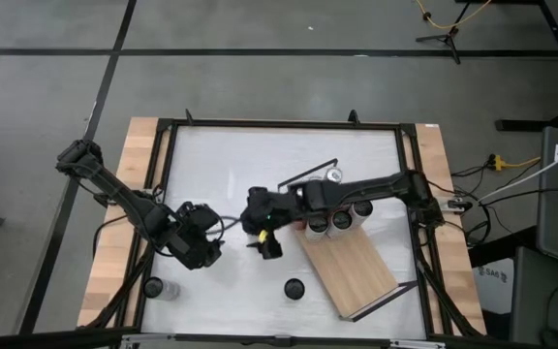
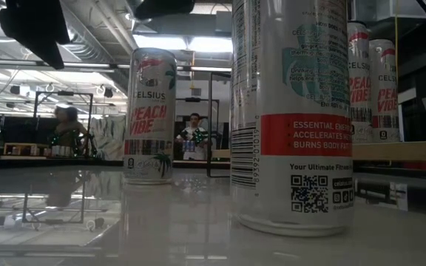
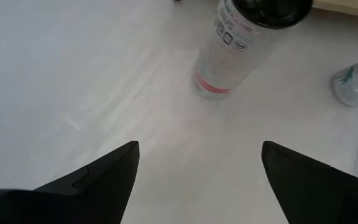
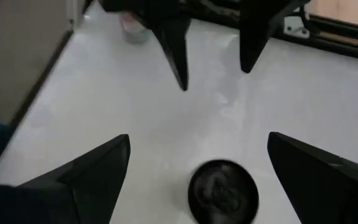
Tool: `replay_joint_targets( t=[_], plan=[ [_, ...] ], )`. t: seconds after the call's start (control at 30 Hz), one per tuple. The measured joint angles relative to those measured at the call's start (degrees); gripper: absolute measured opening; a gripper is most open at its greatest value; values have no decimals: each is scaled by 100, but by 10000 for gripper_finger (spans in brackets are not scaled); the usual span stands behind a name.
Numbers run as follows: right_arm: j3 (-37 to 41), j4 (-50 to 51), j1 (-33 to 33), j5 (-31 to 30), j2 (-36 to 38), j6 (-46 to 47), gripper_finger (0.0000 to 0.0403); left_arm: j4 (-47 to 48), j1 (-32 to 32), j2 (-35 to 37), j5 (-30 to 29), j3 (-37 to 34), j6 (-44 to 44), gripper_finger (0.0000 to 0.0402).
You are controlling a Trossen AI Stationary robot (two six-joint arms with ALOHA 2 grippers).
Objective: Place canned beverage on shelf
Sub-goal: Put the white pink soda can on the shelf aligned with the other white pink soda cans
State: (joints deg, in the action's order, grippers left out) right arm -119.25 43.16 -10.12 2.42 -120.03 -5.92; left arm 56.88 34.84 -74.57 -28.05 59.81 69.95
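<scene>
- Nearest me, one can (image 2: 291,111) stands upright on the counter (image 1: 231,165) — likely slick, dentable.
- Right pincer (image 4: 191,171) gapes empty above it; I'd clasp mid-body.
- Left pincer (image 3: 197,168) open, empty.
- Shelf (image 1: 352,271) lies beside.

Robotics lab, grey floor (image 1: 260,29) with cables, tripod (image 1: 444,34), exposed ceiling ducts (image 2: 102,29), equipment racks behind

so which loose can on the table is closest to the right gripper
The dark-topped can standing alone just in front of the shelf. It sits right below the open right gripper; another loose can stands at the table's left corner.
</scene>
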Motion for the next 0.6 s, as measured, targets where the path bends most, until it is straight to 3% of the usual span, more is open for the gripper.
replay_joint_targets(
  t=[0.13,0.6],
  plan=[
    [-2,113,-13,-384,-191,39,374,18,23,2,39,0,-2,332],
    [-2,534,-1,-491,-640,416,374,82,275,1,77,0,-11,332]
  ],
)
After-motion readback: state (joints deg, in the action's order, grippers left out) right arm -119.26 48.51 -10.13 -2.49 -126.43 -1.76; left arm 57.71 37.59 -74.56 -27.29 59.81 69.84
